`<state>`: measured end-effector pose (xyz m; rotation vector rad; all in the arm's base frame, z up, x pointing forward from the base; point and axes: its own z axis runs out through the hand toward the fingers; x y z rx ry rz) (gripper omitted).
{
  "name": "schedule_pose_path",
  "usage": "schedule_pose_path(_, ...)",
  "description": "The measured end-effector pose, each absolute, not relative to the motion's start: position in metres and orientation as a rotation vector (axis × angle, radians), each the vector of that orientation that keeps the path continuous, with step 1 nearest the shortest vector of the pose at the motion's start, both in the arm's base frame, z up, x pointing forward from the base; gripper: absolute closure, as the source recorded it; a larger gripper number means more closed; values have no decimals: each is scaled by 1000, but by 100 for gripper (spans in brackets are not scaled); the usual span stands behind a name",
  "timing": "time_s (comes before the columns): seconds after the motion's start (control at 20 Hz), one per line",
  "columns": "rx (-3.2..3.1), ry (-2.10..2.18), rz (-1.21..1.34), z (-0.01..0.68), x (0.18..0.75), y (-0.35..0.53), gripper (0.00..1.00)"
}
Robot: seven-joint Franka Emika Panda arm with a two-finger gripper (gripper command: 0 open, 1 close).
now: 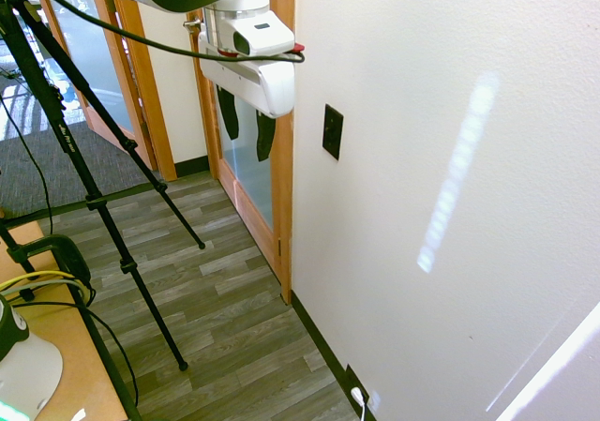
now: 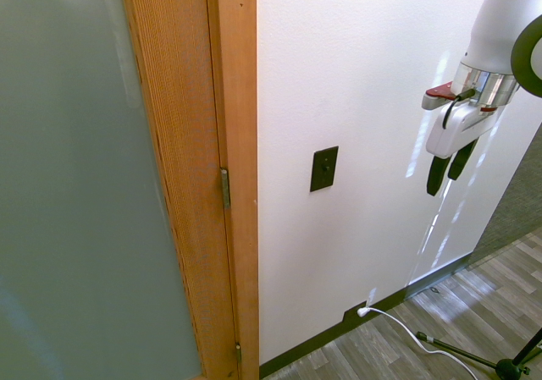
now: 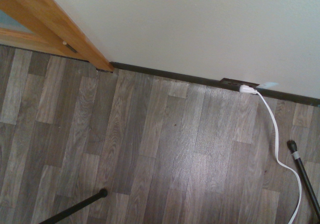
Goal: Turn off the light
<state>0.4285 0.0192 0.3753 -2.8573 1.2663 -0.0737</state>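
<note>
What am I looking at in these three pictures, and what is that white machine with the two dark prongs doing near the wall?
The white machine is a robot arm. At its end sits a gripper, a hand with two dark fingers; it points at the floor, stands open and holds nothing.

Two pictures come from cameras standing in the room, on opposite sides of the arm, so it appears at the left of the wall plate in one and at the right in the other. The third comes from a camera on the arm's wrist, looking straight down at the grey wood-plank floor.

The small flat black rectangular plate on the white wall is the light switch. The gripper hangs in the air to one side of it, not touching it.

Low down, a white plug with a white cord sits in an outlet at the dark baseboard.
</note>
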Motion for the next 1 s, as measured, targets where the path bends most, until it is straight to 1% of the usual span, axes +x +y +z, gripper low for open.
schedule_pose_path(0.15,-2856,1271,-75,374,429,21,0)
schedule_pose_path(0.4,-2800,1301,-197,372,446,49,0)
schedule_pose_path(0.6,-2719,1365,-308,365,478,70,0)
schedule_pose_path(0.85,-2605,1438,-407,343,535,79,0)
schedule_pose_path(0.9,-2588,1451,-425,339,545,79,100)
schedule_pose_path(1.0,-2555,1491,-469,333,562,78,100)
